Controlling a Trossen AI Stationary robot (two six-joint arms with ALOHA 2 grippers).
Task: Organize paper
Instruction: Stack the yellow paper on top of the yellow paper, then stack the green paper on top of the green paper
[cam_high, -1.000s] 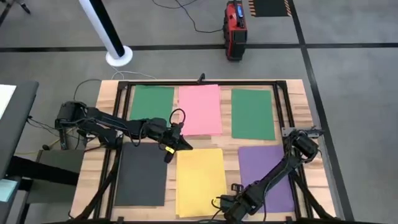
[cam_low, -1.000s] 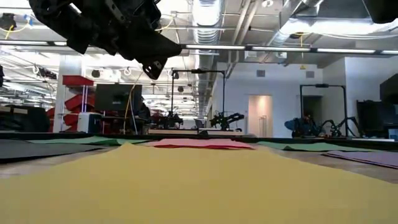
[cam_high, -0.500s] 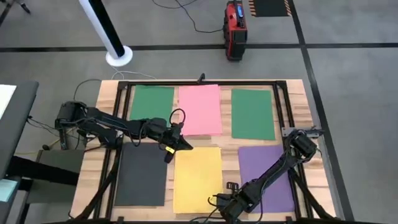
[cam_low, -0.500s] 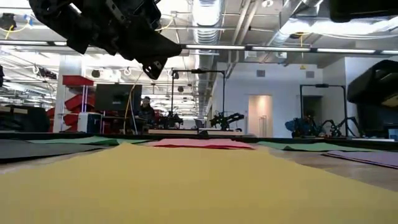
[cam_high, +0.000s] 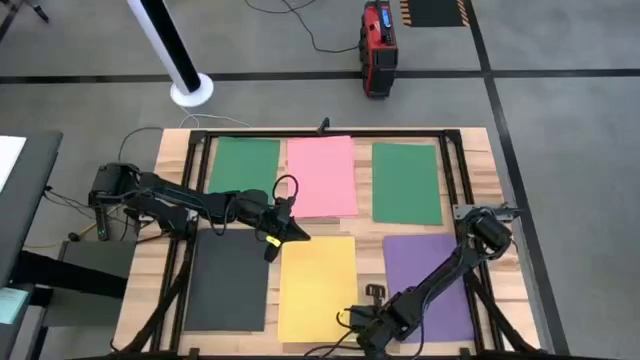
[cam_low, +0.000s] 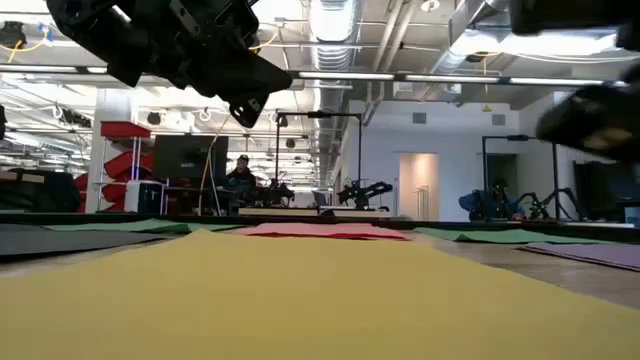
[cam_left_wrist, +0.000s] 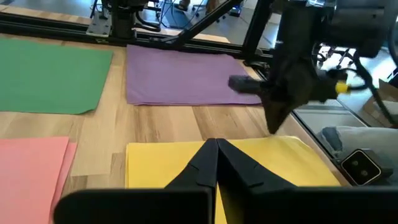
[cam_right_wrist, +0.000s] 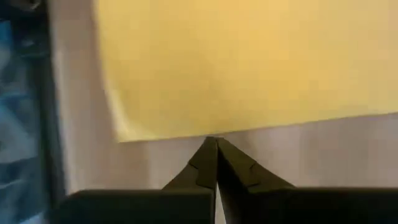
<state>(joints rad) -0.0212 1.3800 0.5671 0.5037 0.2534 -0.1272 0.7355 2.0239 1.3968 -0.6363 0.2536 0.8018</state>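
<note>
Overhead, six sheets lie flat on the wooden table (cam_high: 470, 135). Left to right, upper row: green sheet (cam_high: 243, 165), pink sheet (cam_high: 321, 176), second green sheet (cam_high: 406, 183). Lower row: dark grey sheet (cam_high: 226, 280), yellow sheet (cam_high: 317, 288), purple sheet (cam_high: 428, 275). Left gripper (cam_high: 298, 235), fingers pressed together, hovers at centre. Right gripper (cam_high: 350, 318), fingers together, sits at lower centre on the yellow sheet's edge.

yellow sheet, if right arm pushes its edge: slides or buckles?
Probably slides: the yellow sheet lies flat and loose on the smooth wooden table. It looks thin, so it may buckle. Right gripper, jaws shut, sits at its edge.
</note>
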